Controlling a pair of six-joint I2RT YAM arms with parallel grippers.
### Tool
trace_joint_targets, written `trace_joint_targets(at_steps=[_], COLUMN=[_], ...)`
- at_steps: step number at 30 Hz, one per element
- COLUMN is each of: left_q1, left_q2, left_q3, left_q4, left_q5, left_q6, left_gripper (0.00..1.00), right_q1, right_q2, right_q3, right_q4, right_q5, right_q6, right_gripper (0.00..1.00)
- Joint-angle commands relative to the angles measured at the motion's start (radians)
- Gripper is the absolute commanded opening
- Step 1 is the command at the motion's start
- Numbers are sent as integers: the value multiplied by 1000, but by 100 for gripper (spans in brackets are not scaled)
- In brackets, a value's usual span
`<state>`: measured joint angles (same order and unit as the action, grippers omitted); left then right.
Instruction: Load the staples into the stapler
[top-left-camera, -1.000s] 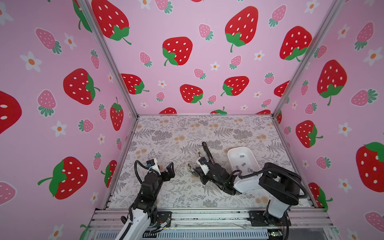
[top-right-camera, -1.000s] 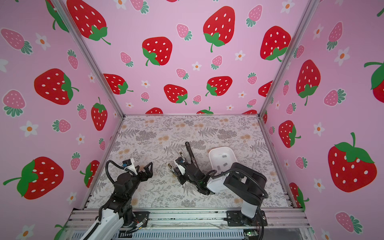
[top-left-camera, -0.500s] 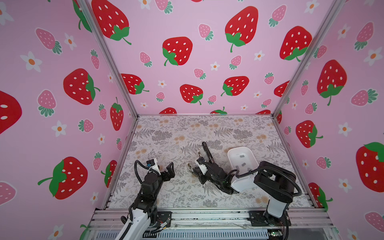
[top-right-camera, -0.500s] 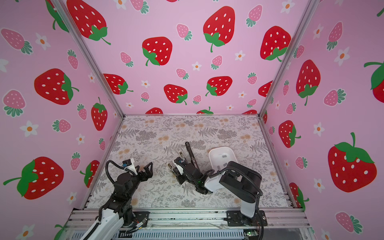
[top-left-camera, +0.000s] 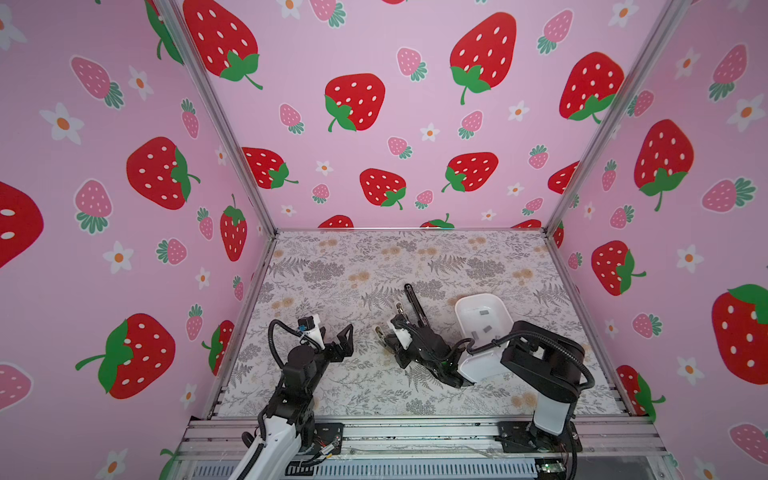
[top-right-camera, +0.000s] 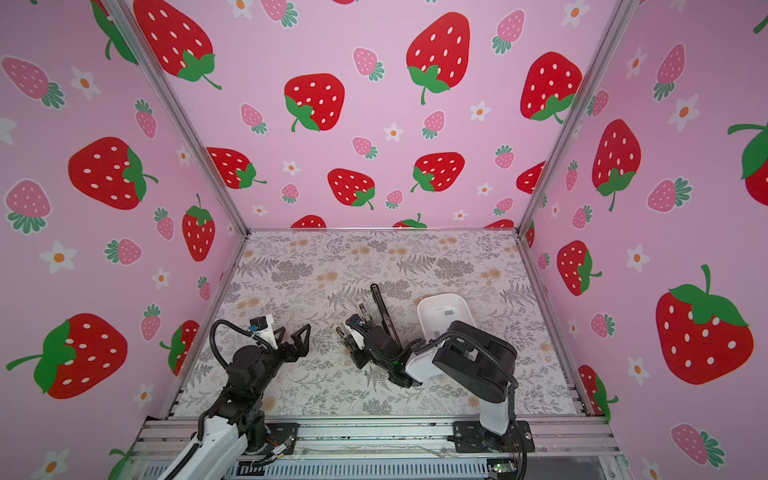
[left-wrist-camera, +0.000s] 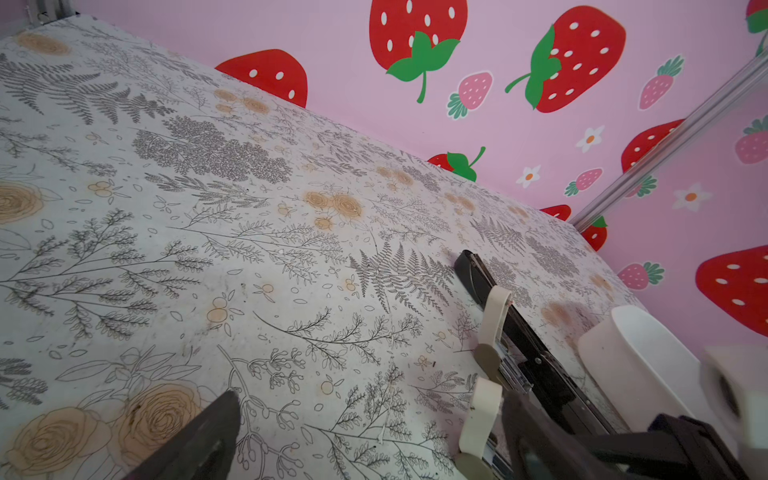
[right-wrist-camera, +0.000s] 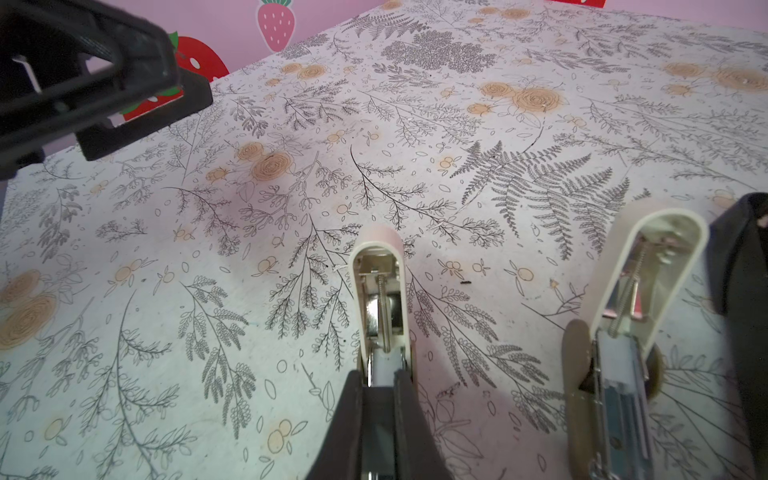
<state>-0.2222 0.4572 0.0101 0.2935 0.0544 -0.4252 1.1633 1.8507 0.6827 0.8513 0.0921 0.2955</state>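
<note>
My right gripper (right-wrist-camera: 378, 376) clamps a cream stapler (right-wrist-camera: 380, 291), its spring (right-wrist-camera: 384, 307) shown only by the wrist view; the staples (top-left-camera: 485, 311), at its three o'clock, appear only in both top views; my left gripper (top-right-camera: 292, 334) gapes empty.

Three pink walls close in the space: a back wall (top-left-camera: 415, 124), a left wall (top-left-camera: 104, 208) and a right wall (top-left-camera: 685, 208). All three are printed with large red strawberries, smaller pink ones and white flowers with orange centres. Silver metal posts (top-left-camera: 222, 124) run up the two rear corners where the walls meet. The floor (top-left-camera: 353, 266) is a pale sheet patterned with grey ferns, fine leafy sprigs and tan roses; up close it shows small dark specks and faint smudges. Along the near edge lies a ribbed aluminium rail (top-left-camera: 415, 436). The light is soft and even, casting only faint shadows on the floor.
</note>
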Motion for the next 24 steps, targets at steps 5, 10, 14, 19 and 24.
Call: trace_joint_targets(at_steps=[5,10,14,19,24], left_q1=[-5,-6,-7,-9,-9], left_q2=[18,37,39,35,33], left_q3=[3,7,6,6,5], left_q4=[76,84,84,83,81], left_q5=[59,59,56,54,50], left_q6=[23,23,23,23,22], left_gripper=[99,99,99,99,99], right_q1=[4,4,3,1,1], right_q2=[29,41,42,49,53], right_q3=[27,40,43,47,48], right_q4=[8,-4,-10,-17,-22], right_q5=[7,12,18,21,20], right_q6=[12,8,6,2,-1], right_gripper=[12,12,12,12,12])
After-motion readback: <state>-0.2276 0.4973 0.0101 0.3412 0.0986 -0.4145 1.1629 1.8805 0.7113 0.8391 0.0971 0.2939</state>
